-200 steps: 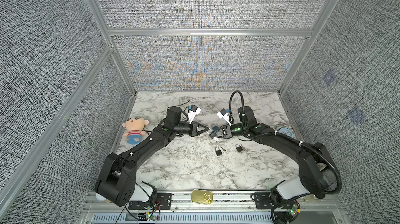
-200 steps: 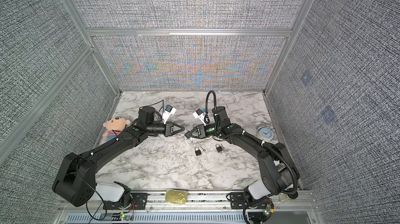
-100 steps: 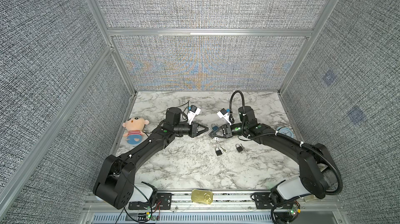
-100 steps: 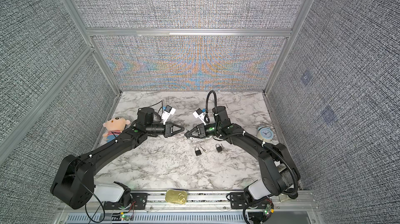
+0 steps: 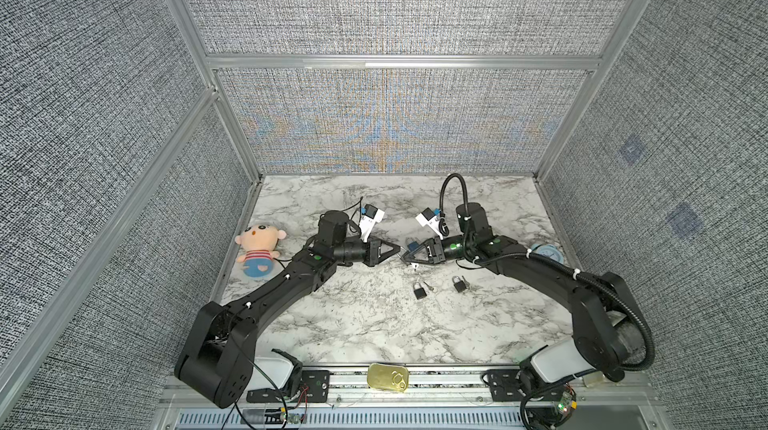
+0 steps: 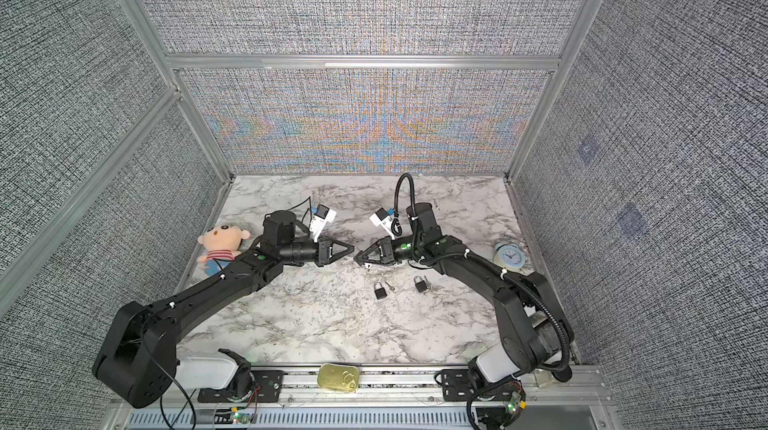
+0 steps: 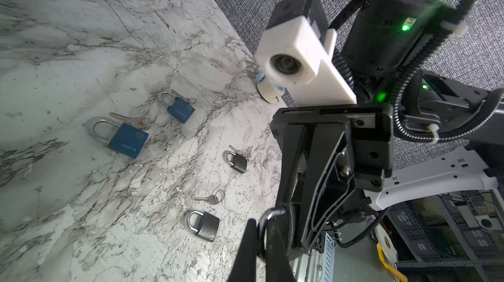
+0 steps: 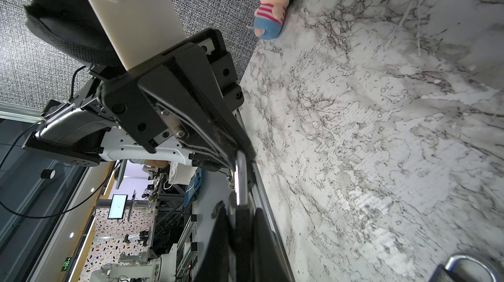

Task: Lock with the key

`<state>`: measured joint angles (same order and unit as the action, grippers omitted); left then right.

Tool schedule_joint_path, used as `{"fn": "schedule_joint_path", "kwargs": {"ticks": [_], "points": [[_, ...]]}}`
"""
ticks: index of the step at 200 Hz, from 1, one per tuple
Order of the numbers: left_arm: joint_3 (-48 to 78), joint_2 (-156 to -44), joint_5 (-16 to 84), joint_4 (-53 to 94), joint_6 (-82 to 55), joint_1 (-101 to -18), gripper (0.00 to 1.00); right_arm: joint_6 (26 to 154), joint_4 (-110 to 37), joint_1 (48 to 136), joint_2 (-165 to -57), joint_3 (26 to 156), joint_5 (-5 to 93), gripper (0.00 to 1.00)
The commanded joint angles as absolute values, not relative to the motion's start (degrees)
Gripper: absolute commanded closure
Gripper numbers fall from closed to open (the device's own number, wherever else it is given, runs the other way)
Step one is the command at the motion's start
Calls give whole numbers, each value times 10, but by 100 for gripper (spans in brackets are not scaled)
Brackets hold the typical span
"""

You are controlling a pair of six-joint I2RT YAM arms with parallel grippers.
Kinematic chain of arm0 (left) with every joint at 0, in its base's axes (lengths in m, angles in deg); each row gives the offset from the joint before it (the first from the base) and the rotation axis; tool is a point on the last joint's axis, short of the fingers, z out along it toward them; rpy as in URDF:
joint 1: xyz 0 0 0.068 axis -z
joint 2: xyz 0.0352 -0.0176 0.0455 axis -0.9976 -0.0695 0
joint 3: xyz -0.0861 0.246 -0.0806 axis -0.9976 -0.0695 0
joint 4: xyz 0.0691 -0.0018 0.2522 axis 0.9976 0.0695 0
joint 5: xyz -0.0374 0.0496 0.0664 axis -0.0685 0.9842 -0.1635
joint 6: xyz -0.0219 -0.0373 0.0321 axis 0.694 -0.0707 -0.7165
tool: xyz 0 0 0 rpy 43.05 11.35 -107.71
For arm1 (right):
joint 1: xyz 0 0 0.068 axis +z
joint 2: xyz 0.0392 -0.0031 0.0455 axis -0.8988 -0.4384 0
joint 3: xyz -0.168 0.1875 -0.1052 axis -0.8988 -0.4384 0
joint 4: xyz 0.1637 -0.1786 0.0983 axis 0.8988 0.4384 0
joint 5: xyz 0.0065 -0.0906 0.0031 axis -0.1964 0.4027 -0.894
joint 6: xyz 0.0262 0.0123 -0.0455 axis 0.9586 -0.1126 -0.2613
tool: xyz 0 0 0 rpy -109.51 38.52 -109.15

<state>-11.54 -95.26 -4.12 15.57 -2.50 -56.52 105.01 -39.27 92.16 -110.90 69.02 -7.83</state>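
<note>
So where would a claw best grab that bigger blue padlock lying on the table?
Probably its blue body, from straight above, pinching across its two long edges. It lies flat; the body is blocky and straight-sided, the shackle thin and round. Mind the key beside it.

The tabletop (image 5: 374, 324) is seen as a smooth, slightly glossy white stone-look surface veined in grey, and the walls (image 5: 395, 3) are covered in rough woven cloth framed by brushed metal rails (image 5: 399, 62). A satin blue body and polished metal shackle are shown on the larger blue padlock (image 7: 128, 140), a matt body on a black padlock (image 7: 208, 226), and a bright shackle on the held padlock (image 8: 241, 182). A soft cloth doll (image 5: 257, 251) is seen at the left of a top view, a glossy gold tin (image 5: 387, 377) at the lower centre.
</note>
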Motion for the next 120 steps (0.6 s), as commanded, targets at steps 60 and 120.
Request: {"fn": "schedule_joint_path", "kwargs": {"ticks": [60, 120], "points": [[-134, -958, -66, 185, -11, -525, 100, 1054, -494, 922, -1120, 711, -81, 100], [-129, -941, -47, 171, 5, -541, 100, 1034, -472, 922, -1120, 704, -81, 100]]}}
